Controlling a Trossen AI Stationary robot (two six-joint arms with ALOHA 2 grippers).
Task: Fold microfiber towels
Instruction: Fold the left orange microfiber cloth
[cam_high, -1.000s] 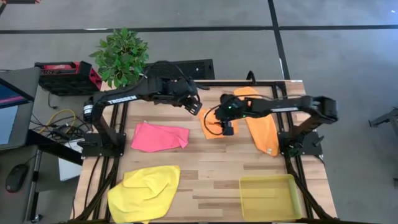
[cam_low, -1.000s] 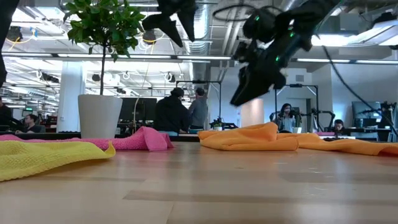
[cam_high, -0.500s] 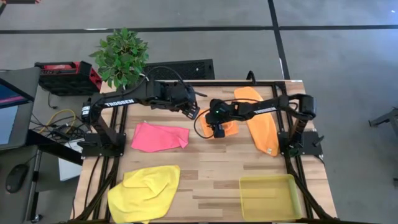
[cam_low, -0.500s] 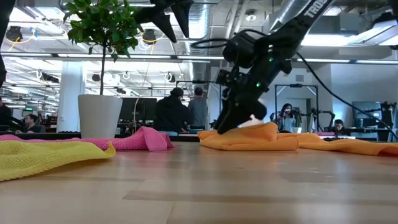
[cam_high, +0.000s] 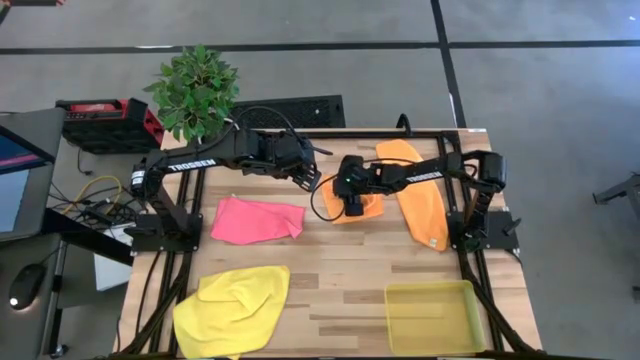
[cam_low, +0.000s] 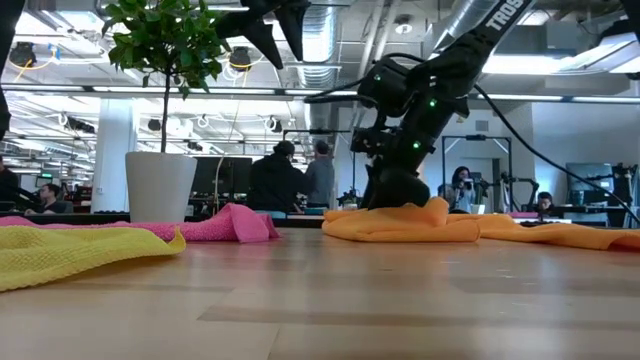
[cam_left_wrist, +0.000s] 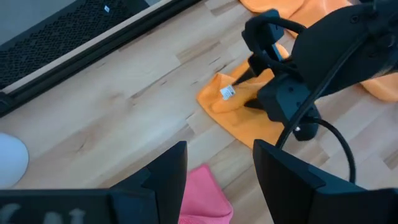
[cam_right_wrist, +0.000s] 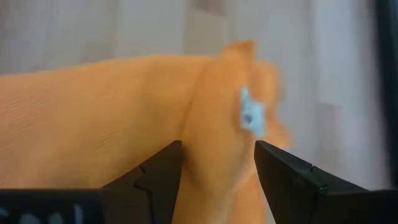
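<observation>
While down on cloth, right gripper (cam_high: 352, 206): fingers spread astride small orange towel (cam_high: 368, 207), a fold between them.
Left gripper (cam_high: 311, 177): released, hovering nearby above table (cam_high: 340, 275).

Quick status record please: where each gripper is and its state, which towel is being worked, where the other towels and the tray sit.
right gripper: down on the small orange towel at table centre, fingers open astride a raised fold with a white tag
left gripper: open, hovering above the table just beside that towel, holding nothing
second orange towel: lying long by the right arm's base
pink towel: left of centre, loosely folded
yellow towel: front left, rumpled
yellow tray: front right, nothing in it
</observation>
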